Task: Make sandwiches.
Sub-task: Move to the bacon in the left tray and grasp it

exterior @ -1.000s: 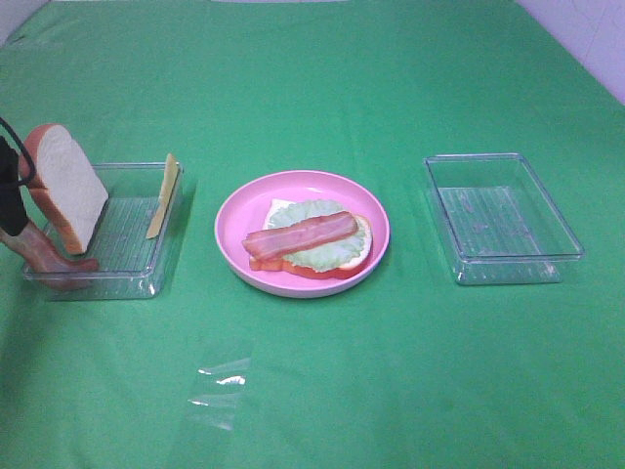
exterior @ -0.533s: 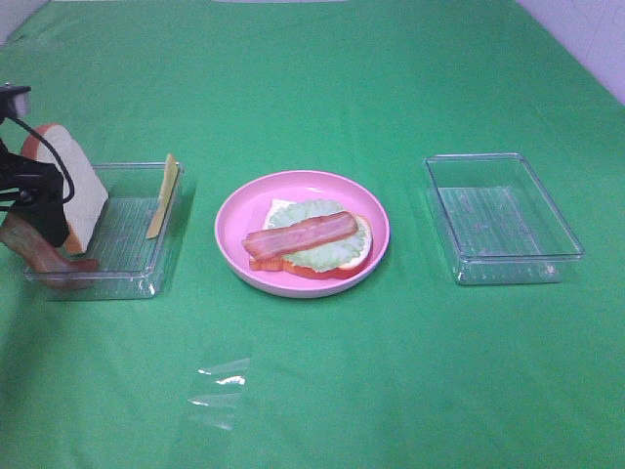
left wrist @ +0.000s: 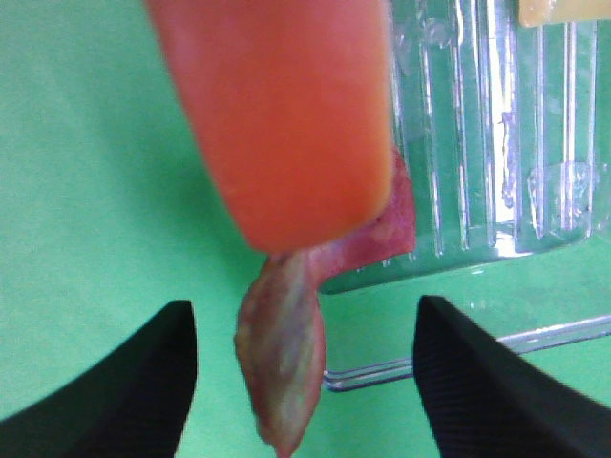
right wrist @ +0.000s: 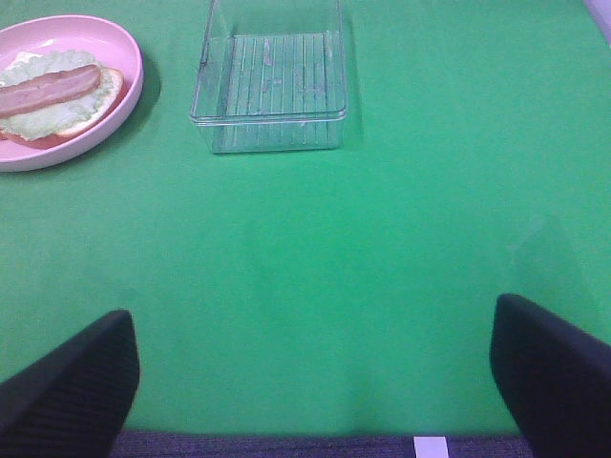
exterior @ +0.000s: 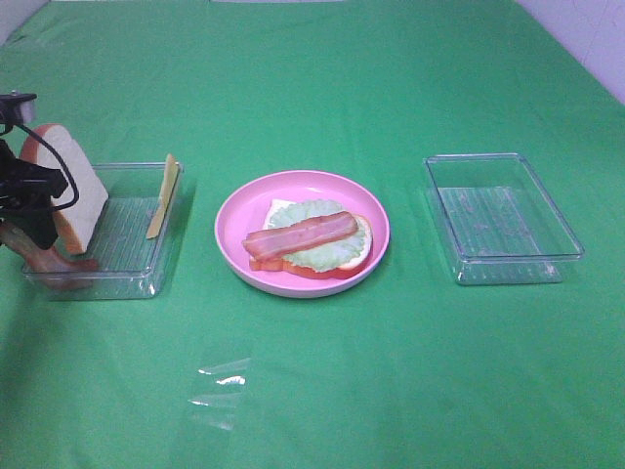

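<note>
The left tray (exterior: 109, 289) sits under and ahead of the left claw (left wrist: 304, 377). The plate (exterior: 293, 285) with the half-built sandwich (exterior: 308, 239) is well off to its side. The step looks like fetching more filling. Bread (left wrist: 286, 114) leans just ahead, and bacon (left wrist: 282, 372) hangs between the jaws, which stand half apart and grip nothing. Next, pinch the bacon and lift it clear of the bread. The right claw (right wrist: 310, 391) gapes wide, empty, over cloth (right wrist: 382, 267).
</note>
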Controlling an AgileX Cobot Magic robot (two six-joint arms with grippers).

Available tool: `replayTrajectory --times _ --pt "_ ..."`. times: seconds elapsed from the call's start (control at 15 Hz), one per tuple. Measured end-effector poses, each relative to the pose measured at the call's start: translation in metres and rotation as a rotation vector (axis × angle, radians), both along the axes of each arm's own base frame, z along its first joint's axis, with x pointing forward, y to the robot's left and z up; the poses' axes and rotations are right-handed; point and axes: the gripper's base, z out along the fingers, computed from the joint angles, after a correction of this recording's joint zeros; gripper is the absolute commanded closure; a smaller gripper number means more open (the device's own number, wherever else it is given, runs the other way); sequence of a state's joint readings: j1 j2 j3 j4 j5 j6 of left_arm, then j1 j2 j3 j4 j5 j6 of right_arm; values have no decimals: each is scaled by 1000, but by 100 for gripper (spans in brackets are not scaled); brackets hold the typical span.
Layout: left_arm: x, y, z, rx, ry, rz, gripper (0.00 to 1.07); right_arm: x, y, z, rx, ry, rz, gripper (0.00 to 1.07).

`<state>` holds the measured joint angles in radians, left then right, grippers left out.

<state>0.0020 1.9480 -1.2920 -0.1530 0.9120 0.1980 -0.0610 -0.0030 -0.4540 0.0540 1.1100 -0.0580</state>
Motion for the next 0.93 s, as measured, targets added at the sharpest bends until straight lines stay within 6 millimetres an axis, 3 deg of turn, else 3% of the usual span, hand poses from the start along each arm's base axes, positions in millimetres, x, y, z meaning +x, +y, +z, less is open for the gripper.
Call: replayTrajectory --times 0.67,0.8,0.93 --pt "0 0 0 0 -1 0 55 0 0 0 0 0 0 12" --pt "0 0 0 0 -1 1 71 0 0 0 0 0 0 12" --pt "0 0 0 0 -1 1 97 0 0 0 0 0 0 12"
